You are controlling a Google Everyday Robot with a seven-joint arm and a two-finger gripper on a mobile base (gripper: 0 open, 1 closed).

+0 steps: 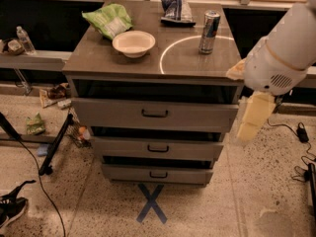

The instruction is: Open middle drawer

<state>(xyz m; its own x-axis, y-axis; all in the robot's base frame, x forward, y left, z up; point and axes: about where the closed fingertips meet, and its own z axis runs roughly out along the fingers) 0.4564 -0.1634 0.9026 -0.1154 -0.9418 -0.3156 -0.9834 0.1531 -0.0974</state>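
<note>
Grey-brown middle drawer (123,148), handle (158,148) untouched; gripper (253,117) held beside cabinet (113,65), right edge, presumably staged for approach; it is fully open.

One cabinet (98,58), three drawers
The middle drawer (158,148) is one of three (each with one handle); on top sit one bowl (133,43), one can (209,32) and two bags (108,19); one gripper (254,116) hangs right of the cabinet.
</note>
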